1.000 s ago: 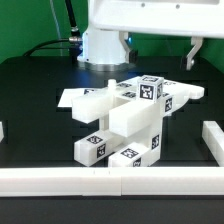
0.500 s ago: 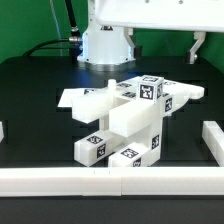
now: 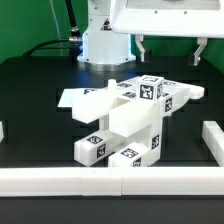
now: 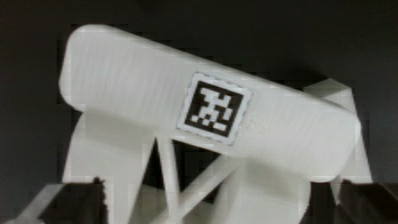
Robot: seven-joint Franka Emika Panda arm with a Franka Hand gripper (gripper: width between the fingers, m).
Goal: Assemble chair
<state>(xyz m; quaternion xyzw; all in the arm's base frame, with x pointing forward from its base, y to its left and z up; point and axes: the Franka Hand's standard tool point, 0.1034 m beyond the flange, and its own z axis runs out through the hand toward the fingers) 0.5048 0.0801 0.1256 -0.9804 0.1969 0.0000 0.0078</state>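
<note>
- The gripper hangs at the exterior view's upper right with its fingers spread and nothing between them, probably lining up for a grasp.
- The chair sits mid-frame on the black table, a cluster of tagged white blocks.
- In the wrist view a tagged chair piece fills the frame, so the camera looks straight at it.

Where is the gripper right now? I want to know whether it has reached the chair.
In the exterior view the gripper hangs open at the top right, above the chair, touching nothing.
</note>
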